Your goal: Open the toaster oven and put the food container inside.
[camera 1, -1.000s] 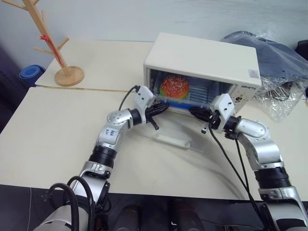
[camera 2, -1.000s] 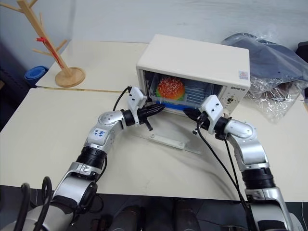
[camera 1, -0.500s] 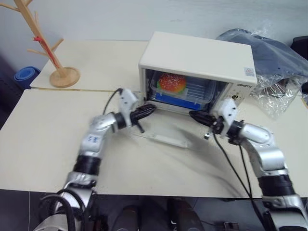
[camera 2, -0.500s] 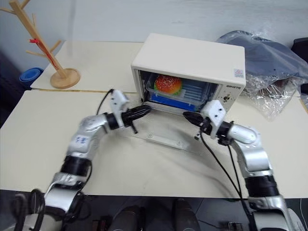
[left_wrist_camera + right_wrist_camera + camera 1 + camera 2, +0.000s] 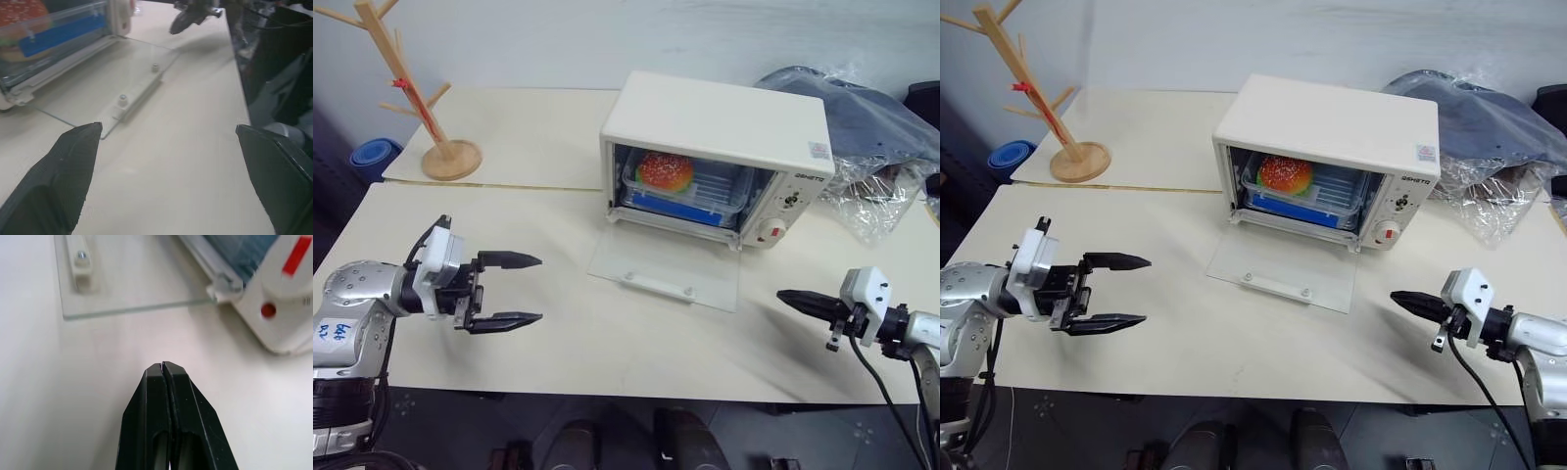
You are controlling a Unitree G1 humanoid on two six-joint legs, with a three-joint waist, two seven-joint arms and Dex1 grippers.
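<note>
Toaster oven: the cream-white toaster oven (image 5: 720, 147) stands at the far middle of the table (image 5: 558, 255), its front facing near.
Door: the glass door (image 5: 668, 274) lies folded down flat on the table in front of the oven, its pale handle bar (image 5: 656, 286) at the near edge.
Food container: the food container (image 5: 685, 186) sits inside the oven on the rack, toward the left of the cavity, the toy burger (image 5: 666, 170) showing through the clear plastic above a blue band.
Left gripper: the left gripper (image 5: 514, 290) hangs over the near left of the table, well apart from the oven, fingers spread wide and holding nothing.
Right gripper: the right gripper (image 5: 793, 300) sits at the near right, pointing left, its two fingers pressed together with nothing between them.
Handling, container: likely light and stiff, with smooth walls that could slip; the short ends by the clips look the surest hold, one gripper at each end.
Handling, door: glass, so fragile; best taken by the handle bar, not the bare pane.
Progress: judged from how things lie, the door is open and the container is in; the task looks done.
Other things: a wooden peg stand (image 5: 411, 93) at the far left, a plastic-wrapped bundle (image 5: 871, 137) at the far right.
</note>
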